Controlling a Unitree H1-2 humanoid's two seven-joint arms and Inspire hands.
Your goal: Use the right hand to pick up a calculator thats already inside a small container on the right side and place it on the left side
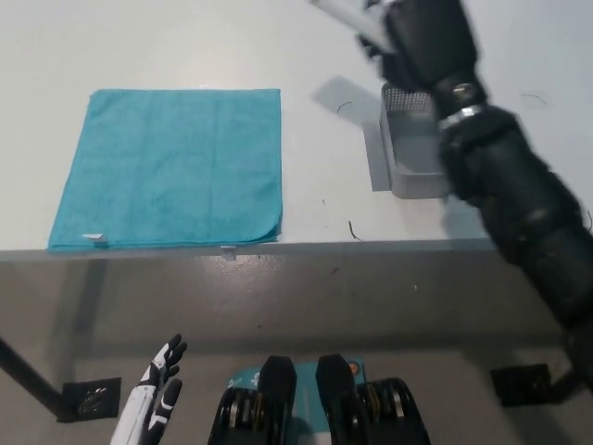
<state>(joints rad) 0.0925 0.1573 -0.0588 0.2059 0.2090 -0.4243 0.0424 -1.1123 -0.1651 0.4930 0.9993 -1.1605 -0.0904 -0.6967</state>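
A wide, pale grey tabletop [185, 46] fills the upper half of the view, its front edge running across the middle of the picture. On its left part lies a large, square teal cloth [171, 167], spread flat with its near edge close to the table's front edge.

The robot's black right arm [519, 204] reaches in from the lower right and slants up across the table's right side. The black right hand [417, 37] is raised near the top of the view, closed around a flat, light grey calculator [338, 14], whose end sticks out to the left of the hand and looks blurred.

Just below the hand sits a small, grey, perforated plastic basket [412, 139], rectangular and open at the top. The arm covers its right side; the part of its inside that shows holds nothing. The basket rests on a flat grey mat [373, 158] that shows along its left side.

The white left hand [156, 389] hangs low at the bottom left, below the table, with its fingers apart and holding nothing.
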